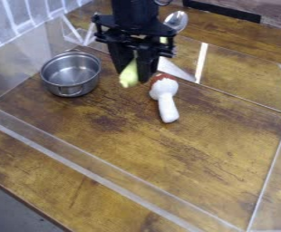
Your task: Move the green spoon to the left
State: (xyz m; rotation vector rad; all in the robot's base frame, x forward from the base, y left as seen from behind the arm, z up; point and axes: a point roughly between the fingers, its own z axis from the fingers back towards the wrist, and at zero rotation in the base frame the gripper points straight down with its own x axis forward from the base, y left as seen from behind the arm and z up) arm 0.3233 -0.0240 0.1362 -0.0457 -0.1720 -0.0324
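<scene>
- Camera view: the black end effector (134,65) is pointed down over the far part of the wooden table (168,163), and its fingers are closed on the yellow-green handle of the green spoon (132,72).
- The green spoon is held off the table, tilted; its handle end hangs lowest between the fingers, and its shiny silver bowl is seen sticking out behind the end effector, up and to the right in the picture.
- The steel bowl (71,72) is set on the table to the left of the held spoon, apart from it.
- The white stubby object with a red tip (166,98) is laid on the table just right of and below the spoon's handle; whether the two touch cannot be told.
- Clear plastic walls (130,186) are stood around the table area.
</scene>
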